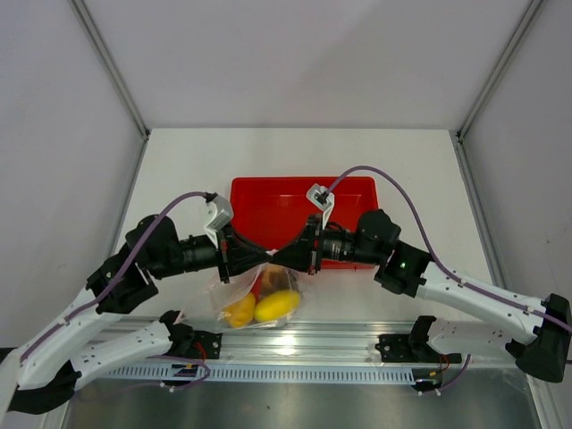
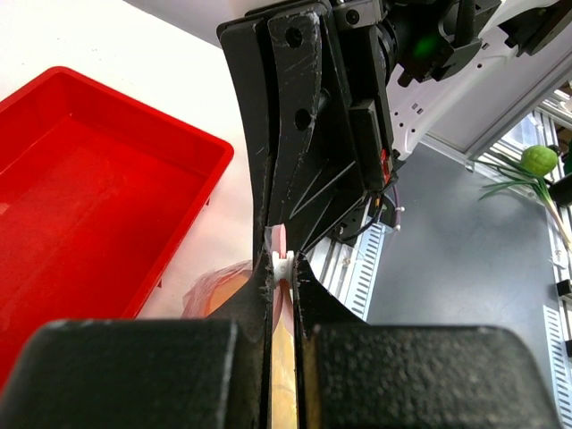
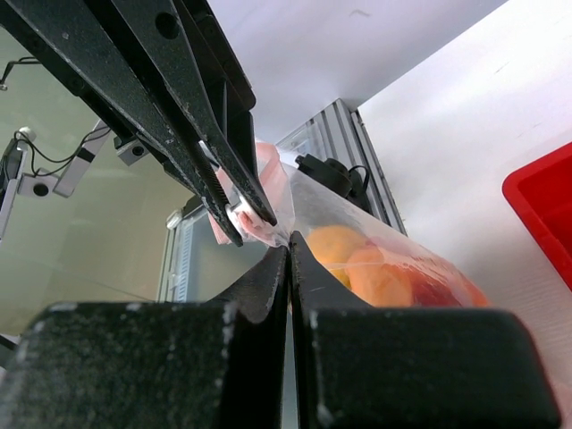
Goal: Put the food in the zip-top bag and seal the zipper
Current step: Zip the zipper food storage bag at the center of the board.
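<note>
Evidently the zip-top bag (image 1: 255,299) is held by its mouth just below the frame's centre, in front of the red tray (image 1: 268,192), with the yellow fruits (image 1: 277,305) and orange chunks (image 3: 357,264) seen inside. A slip is judged the main risk — the thin zipper (image 2: 279,239) could be dragged out of a pinch by the food's weight, or a stretch left unsealed if the strip is skewed. The left gripper (image 1: 259,256) and right gripper (image 1: 286,256) are set tip to tip from the frame's left and right — both pressed together on the strip, forearms angled inward.
</note>
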Motion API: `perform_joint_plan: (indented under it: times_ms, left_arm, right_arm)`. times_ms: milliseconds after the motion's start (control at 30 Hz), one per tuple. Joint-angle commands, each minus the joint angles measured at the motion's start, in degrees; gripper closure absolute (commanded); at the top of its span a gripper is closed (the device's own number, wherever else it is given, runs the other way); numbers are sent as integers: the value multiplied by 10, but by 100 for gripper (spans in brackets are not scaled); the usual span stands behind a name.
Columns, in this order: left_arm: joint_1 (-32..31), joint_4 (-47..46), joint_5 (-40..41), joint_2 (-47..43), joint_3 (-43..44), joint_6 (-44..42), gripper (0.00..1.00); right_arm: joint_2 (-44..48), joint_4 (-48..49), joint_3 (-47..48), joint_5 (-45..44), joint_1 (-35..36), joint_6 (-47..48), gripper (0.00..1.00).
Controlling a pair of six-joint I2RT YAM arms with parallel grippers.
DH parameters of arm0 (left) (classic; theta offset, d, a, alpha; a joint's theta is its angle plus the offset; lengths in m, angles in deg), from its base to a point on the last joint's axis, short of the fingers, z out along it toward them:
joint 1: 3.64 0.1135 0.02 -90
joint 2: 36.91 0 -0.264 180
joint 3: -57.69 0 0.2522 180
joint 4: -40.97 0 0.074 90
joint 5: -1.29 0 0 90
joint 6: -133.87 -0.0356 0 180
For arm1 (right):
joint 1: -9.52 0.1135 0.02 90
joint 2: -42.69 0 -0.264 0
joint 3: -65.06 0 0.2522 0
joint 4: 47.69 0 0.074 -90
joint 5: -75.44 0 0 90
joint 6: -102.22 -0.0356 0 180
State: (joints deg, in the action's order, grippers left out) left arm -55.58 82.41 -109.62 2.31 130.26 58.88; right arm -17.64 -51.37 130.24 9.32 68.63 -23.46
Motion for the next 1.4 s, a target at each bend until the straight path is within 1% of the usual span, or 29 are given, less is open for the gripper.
perform_joint_plan:
  times_ms: [0, 33, 133, 233, 267, 333, 367, 400, 433, 467, 500, 633, 800, 933, 967, 1033, 1067, 1200, 1233, 1300, 1333, 1367]
  left_arm:
    - [-3, 50, -6, -1, 10, 10, 99]
    - [-3, 56, -5, 2, 13, 11, 100]
    - [-3, 51, -7, 5, 17, 12, 99]
    - [-3, 44, -16, 9, 18, 13, 99]
    - [-3, 41, -19, 10, 20, 14, 99]
    - [-3, 39, -23, 17, 29, 16, 99]
    - [-3, 40, -25, 19, 31, 17, 100]
    - [-3, 40, -26, 23, 34, 17, 99]
    - [-3, 40, -27, 23, 40, 17, 99]
    - [-3, 38, -29, 23, 41, 17, 99]
    - [-3, 37, -30, 24, 44, 17, 99]
    - [-3, 37, -33, 29, 47, 17, 100]
    - [-3, 34, -38, 33, 43, 20, 99]
    - [-3, 33, -41, 35, 43, 21, 99]
    - [-3, 33, -41, 36, 43, 22, 99]
    - [-3, 33, -42, 38, 41, 22, 99]
    - [-3, 35, -43, 38, 43, 22, 99]
    - [-3, 43, -36, 34, 39, 21, 99]
    - [-3, 47, -32, 33, 36, 20, 100]
    - [-3, 56, -27, 31, 32, 17, 99]
    - [-3, 59, -16, 26, 29, 15, 99]
    - [-3, 61, -12, 23, 22, 14, 99]
  right_arm:
    - [18, 68, 11, -27, -15, -4, 100]
    - [19, 66, 9, -32, -15, -4, 100]
    - [15, 64, 17, -12, -15, 0, 100]
    - [-15, 18, 55, 49, -16, 28, 100]
    - [-22, -13, 65, 81, -16, 40, 100]
    - [-39, -44, 89, 106, -15, 82, 100]
    - [-42, -78, 96, 121, -15, 96, 98]
    - [-46, -90, 102, 130, -15, 124, 84]
    - [-48, -99, 111, 143, -15, 137, 76]
    - [-49, -124, 112, 166, -16, 150, 70]
    - [-50, -131, 115, 171, -16, 160, 67]
    - [-54, -163, 123, 198, -18, 205, 61]
    - [-65, -154, 120, 235, -20, 224, 60]
    - [-85, -126, 120, 251, -22, 216, 64]
    - [-94, -118, 119, 251, -22, 213, 67]
    - [-100, -89, 115, 239, -22, 200, 91]
    - [-102, -86, 115, 229, -22, 197, 100]
    - [-88, -64, 99, 170, -22, 174, 100]
    - [-81, -52, 92, 132, -22, 167, 100]
    - [-60, -52, 79, 83, -22, 154, 100]
    - [-54, -55, 77, 39, -22, 138, 100]
    - [-47, -56, 71, 14, -22, 127, 100]
